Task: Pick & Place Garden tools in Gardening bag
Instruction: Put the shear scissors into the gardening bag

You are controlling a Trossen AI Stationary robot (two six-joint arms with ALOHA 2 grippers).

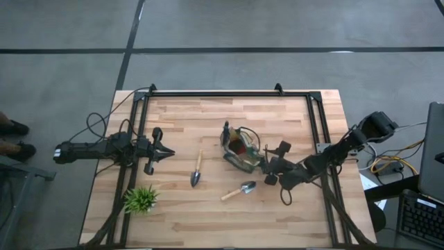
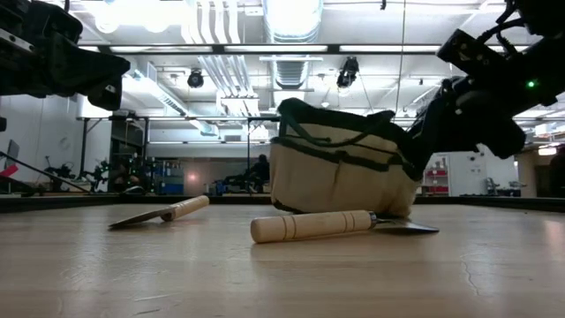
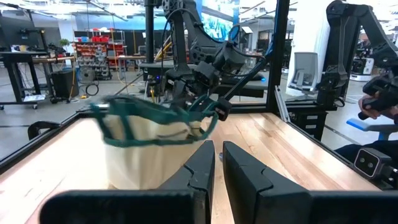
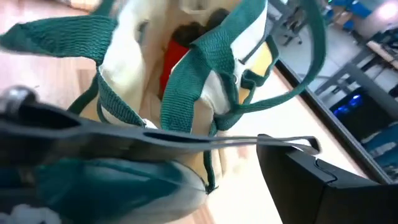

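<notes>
The tan gardening bag (image 1: 239, 149) with green handles stands mid-table, and a red item (image 4: 174, 59) lies inside it. Two wooden-handled trowels lie flat on the table, one (image 1: 197, 170) left of the bag and one (image 1: 239, 189) nearer the front. My right gripper (image 1: 269, 167) is at the bag's right side, part open, with grey-metal pruning shears (image 4: 155, 140) just over the bag's open top. My left gripper (image 1: 165, 153) hovers left of the trowels, shut and empty, pointing at the bag (image 3: 149, 143). My right gripper holds the pruning shears, which lie across its fingers. One thin metal end (image 4: 298, 142) sits beside the visible finger (image 4: 298, 180). The other finger and the place of contact are hidden by the shears. The shears are clear of the table, by the bag's green handle (image 4: 205, 68).
A small leafy green plant (image 1: 141, 199) stands near the table's front left. A black frame (image 1: 229, 94) runs round the table's far edge and sides. Bare wood lies in front of the trowels (image 2: 309, 225).
</notes>
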